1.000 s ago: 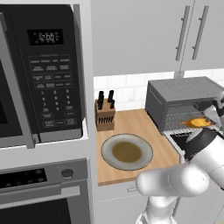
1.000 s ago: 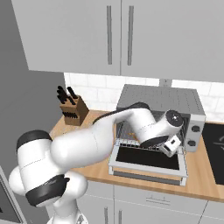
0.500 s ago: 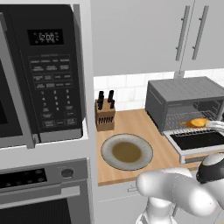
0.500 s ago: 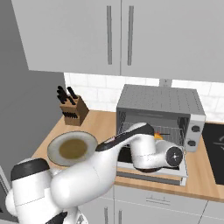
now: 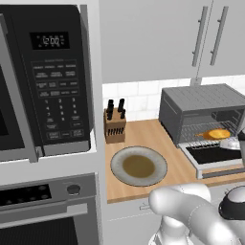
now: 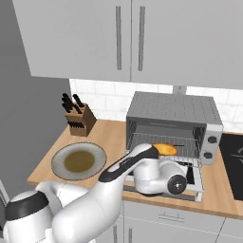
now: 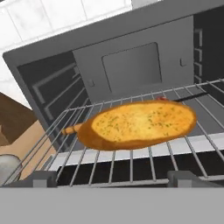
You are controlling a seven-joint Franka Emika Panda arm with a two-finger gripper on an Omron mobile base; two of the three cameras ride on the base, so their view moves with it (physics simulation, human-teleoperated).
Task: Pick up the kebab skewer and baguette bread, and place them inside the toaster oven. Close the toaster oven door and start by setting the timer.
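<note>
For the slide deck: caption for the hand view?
Baguette bread on the open toaster oven wire rack, skewer stick behind it.

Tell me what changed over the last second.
The arm dropped from in front of the toaster oven to over its open door; the gripper, open, now looks in at the baguette on the rack. Baguette, skewer, plate and knife block stayed put.
</note>
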